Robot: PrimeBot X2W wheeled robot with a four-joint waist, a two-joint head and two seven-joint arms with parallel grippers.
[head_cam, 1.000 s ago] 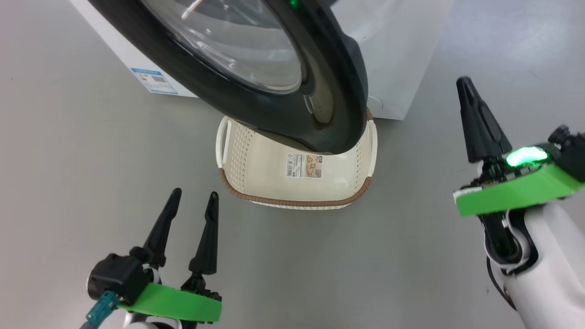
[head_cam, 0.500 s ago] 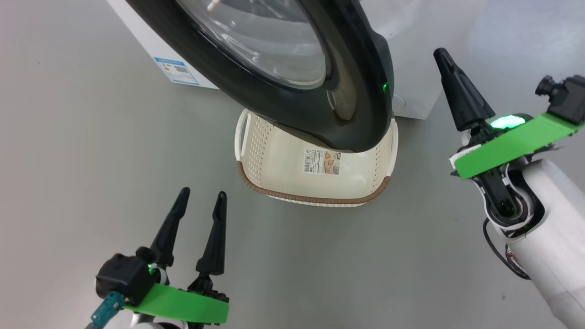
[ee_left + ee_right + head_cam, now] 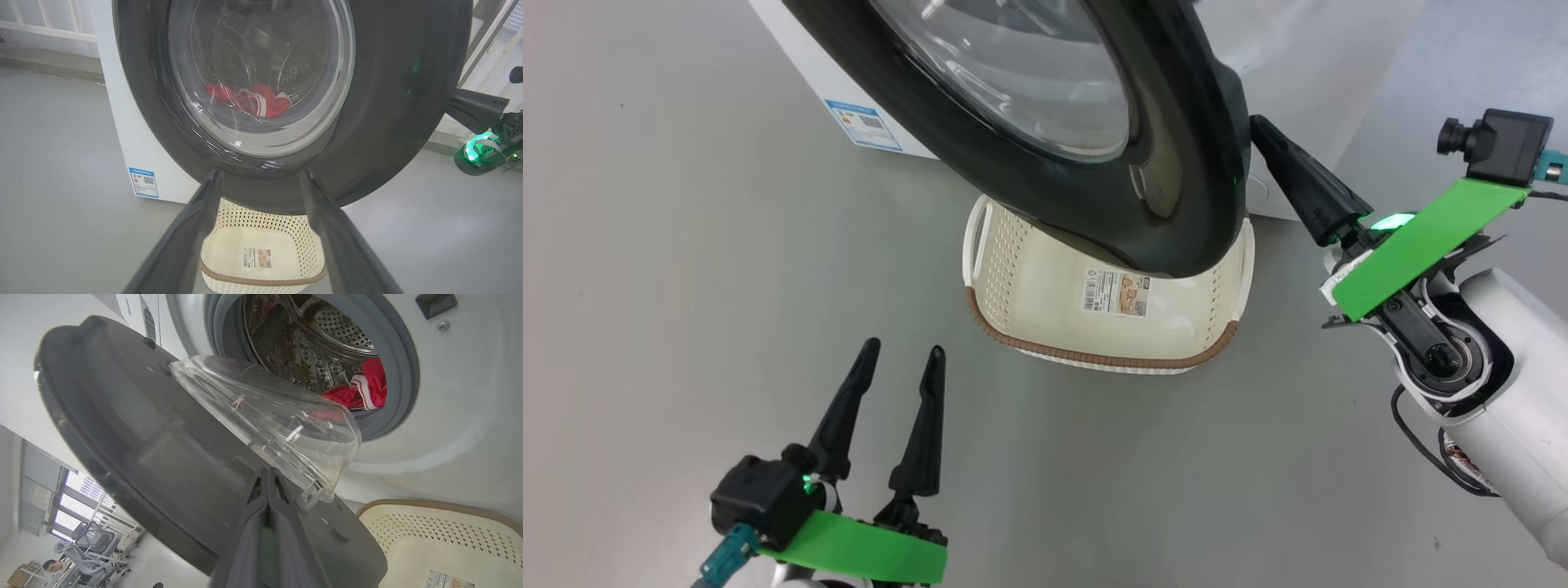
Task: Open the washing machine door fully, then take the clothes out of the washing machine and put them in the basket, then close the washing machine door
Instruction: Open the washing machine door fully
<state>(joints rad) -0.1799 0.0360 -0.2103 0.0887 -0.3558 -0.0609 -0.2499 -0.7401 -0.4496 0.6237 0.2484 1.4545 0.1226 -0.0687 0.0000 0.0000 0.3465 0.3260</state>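
The washing machine door (image 3: 1045, 188) stands part open, its black rim and glass bowl hanging over the cream basket (image 3: 1045, 286) on the floor. Behind the door's right edge, my right gripper (image 3: 1260, 131) is shut, its tip at the rim. In the right wrist view its closed fingertips (image 3: 267, 475) rest against the door's grey inner face (image 3: 135, 428). The red clothes (image 3: 365, 388) lie in the steel drum of the washing machine (image 3: 449, 416) and show through the glass (image 3: 253, 100). My left gripper (image 3: 904, 349) is open and empty, low in front of the basket (image 3: 261, 255).
Grey floor (image 3: 686, 286) surrounds the basket. The washer's white side carries a blue label (image 3: 144, 182). A white railing (image 3: 49, 24) runs along the back wall. Far off, a person (image 3: 51, 565) sits by an office chair (image 3: 88, 549).
The head camera has shifted. My right gripper has swung left to the door's right edge. The left gripper keeps its pose.
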